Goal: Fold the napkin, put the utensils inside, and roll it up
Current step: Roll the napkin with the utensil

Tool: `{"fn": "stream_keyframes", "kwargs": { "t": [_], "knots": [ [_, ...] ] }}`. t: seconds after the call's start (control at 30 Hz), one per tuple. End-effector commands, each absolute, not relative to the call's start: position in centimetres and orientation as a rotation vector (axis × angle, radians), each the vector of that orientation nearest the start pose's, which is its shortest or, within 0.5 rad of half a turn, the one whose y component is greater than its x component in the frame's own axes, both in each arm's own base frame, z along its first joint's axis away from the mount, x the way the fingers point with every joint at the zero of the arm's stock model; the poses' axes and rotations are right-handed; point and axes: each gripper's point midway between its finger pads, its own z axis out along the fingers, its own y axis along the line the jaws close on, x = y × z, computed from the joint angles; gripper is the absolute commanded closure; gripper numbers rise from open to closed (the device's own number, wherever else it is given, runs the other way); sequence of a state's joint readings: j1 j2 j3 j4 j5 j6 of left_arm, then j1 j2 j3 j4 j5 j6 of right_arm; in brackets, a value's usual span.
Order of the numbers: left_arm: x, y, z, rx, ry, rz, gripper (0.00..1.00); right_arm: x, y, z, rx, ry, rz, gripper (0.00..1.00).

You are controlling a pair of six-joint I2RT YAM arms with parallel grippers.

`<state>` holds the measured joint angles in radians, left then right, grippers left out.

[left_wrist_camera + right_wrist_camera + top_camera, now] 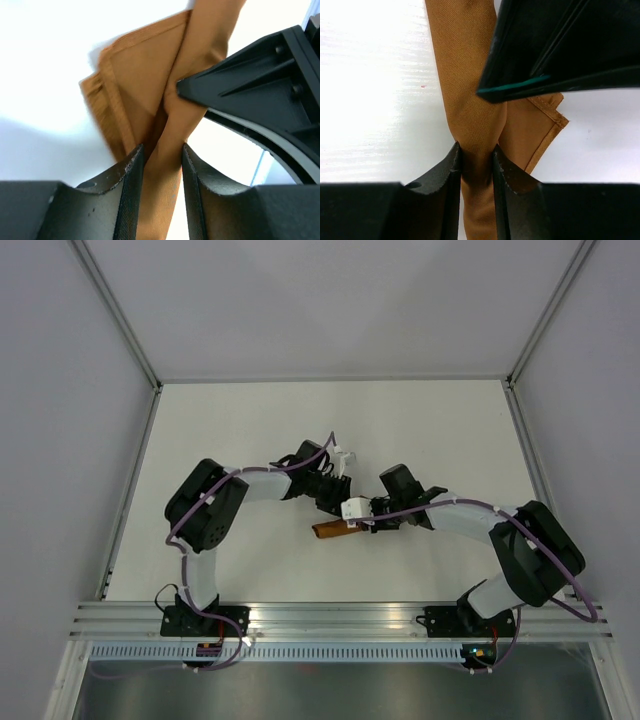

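Note:
The rust-orange napkin [326, 530] is bunched into a narrow roll in the middle of the table, mostly hidden under both grippers. In the left wrist view the napkin [145, 75] runs up between my left gripper's fingers, and the left gripper [160, 150] is partly open around the rolled part. In the right wrist view the right gripper [476, 147] is shut on the napkin [465, 75], pinching the roll, with a hemmed corner [547, 125] sticking out to the right. The grippers meet tip to tip, left [328, 502] and right [350, 523].
The white table [250, 430] is walled by grey panels at the back and sides, with an aluminium rail [330, 618] along the near edge. The right gripper's black body [260, 80] crowds the left wrist view. The left gripper's body [560, 45] crowds the right wrist view.

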<state>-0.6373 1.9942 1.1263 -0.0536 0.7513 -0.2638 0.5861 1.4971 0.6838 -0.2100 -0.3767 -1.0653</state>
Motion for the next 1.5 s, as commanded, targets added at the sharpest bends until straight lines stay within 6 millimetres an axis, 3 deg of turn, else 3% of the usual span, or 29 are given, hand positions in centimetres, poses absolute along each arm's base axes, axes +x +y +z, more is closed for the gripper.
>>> {"fn": "stream_keyframes", "kwargs": {
  "t": [0.0, 0.03, 0.07, 0.17, 0.2, 0.23, 0.27, 0.3, 0.37, 0.4, 0.47, 0.5, 0.53, 0.6, 0.7, 0.87, 1.0, 1.2, 1.27, 1.3, 1.47],
  "knots": [
    [31.1, -34.4, 6.8, 0.618, 2.299, -1.107, 0.59, 20.3, 17.5, -2.1, -2.096, 1.807, 0.467, 0.91],
    [31.2, -33.6, 6.5, 0.593, 2.291, -1.069, 0.59, 20.2, 17.6, -2.2, -2.117, 1.817, 0.493, 0.91],
    [31.7, -33.5, 9.0, 0.58, 2.204, -1.054, 0.59, 20.1, 17.6, -2.2, -2.127, 1.822, 0.513, 0.91],
    [32.4, -32.1, 10.9, 0.529, 2.066, -0.974, 0.58, 19.7, 17.6, -2.3, -2.166, 1.847, 0.598, 0.91],
    [32.6, -31.5, 12.9, 0.506, 2.0, -0.952, 0.57, 19.7, 17.4, -2.4, -2.17, 1.863, 0.617, 0.92],
    [32.9, -30.4, 12.9, 0.456, 1.961, -0.895, 0.57, 19.6, 17.5, -2.4, -2.178, 1.884, 0.661, 0.91],
    [32.9, -29.7, 14.8, 0.442, 1.886, -0.869, 0.57, 19.7, 17.3, -2.4, -2.182, 1.893, 0.682, 0.91],
    [32.1, -28.5, 13.6, 0.416, 1.888, -0.833, 0.55, 19.8, 17.4, -2.5, -2.184, 1.901, 0.703, 0.91],
    [32.5, -27.0, 15.7, 0.343, 1.758, -0.783, 0.55, 20.0, 17.5, -2.5, -2.192, 1.924, 0.772, 0.91],
    [31.4, -25.8, 15.4, 0.325, 1.734, -0.76, 0.54, 20.0, 17.5, -2.5, -2.2, 1.951, 0.814, 0.91],
    [31.3, -24.1, 16.9, 0.257, 1.635, -0.698, 0.51, 20.2, 17.6, -2.4, -2.195, 1.961, 0.867, 0.91],
    [30.6, -23.2, 15.9, 0.244, 1.644, -0.668, 0.5, 20.3, 17.7, -2.5, -2.196, 1.969, 0.888, 0.91],
    [30.4, -22.4, 17.1, 0.209, 1.597, -0.648, 0.5, 20.4, 17.7, -2.5, -2.203, 1.998, 0.929, 0.91],
    [29.4, -22.1, 17.2, 0.223, 1.563, -0.636, 0.48, 20.4, 17.5, -2.4, -2.198, 2.034, 0.985, 0.91],
    [28.2, -22.7, 17.4, 0.32, 1.527, -0.575, 0.47, 21.5, 17.8, -2.8, -2.188, 2.067, 1.031, 0.91],
    [26.3, -25.6, 16.9, 0.566, 1.48, -0.455, 0.46, 22.2, 17.8, -2.8, -2.163, 2.102, 1.071, 0.91],
    [24.8, -28.9, 14.8, 0.836, 1.475, -0.391, 0.44, 22.9, 17.9, -3.1, -2.149, 2.128, 1.096, 0.91],
    [22.9, -33.3, 11.2, 1.1, 1.456, -0.34, 0.44, 23.4, 17.9, -3.3, -2.132, 2.15, 1.102, 0.9],
    [22.7, -34.6, 10.8, 1.143, 1.437, -0.332, 0.44, 23.5, 17.8, -3.4, -2.126, 2.161, 1.102, 0.9],
    [22.2, -35.2, 9.4, 1.199, 1.434, -0.316, 0.43, 23.6, 17.8, -3.4, -2.124, 2.162, 1.102, 0.9],
    [21.7, -37.5, 8.4, 1.27, 1.392, -0.335, 0.42, 23.7, 17.6, -3.5, -2.115, 2.18, 1.105, 0.9]
  ]
}}
